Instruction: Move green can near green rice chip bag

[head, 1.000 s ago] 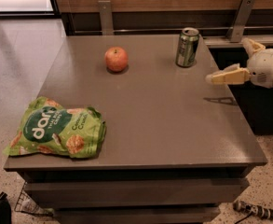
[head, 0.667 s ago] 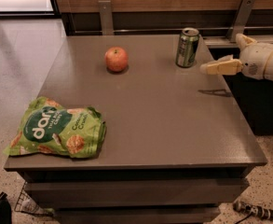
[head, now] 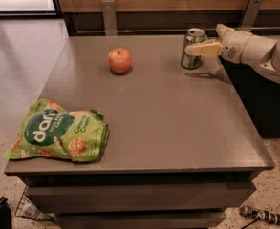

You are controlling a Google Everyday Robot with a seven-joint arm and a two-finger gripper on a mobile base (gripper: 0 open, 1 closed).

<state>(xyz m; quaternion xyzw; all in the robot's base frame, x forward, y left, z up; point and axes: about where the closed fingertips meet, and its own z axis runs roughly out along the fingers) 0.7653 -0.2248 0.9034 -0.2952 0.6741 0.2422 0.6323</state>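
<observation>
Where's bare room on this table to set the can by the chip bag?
The tabletop is bare right of the green rice chip bag, through the middle to the front right corner. Crowded back right: the open gripper at the green can; apple farther left.

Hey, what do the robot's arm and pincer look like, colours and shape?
The pincer, at the right rear of the table beside the green can, has two pale yellowish, tapered fingers. Behind it the arm is smooth, rounded and white-grey. No cables or markings show.

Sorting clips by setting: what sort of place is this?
Probably an office break area: grey counter, green rice chip bag, apple. The open gripper is beside the green can at the back.
</observation>
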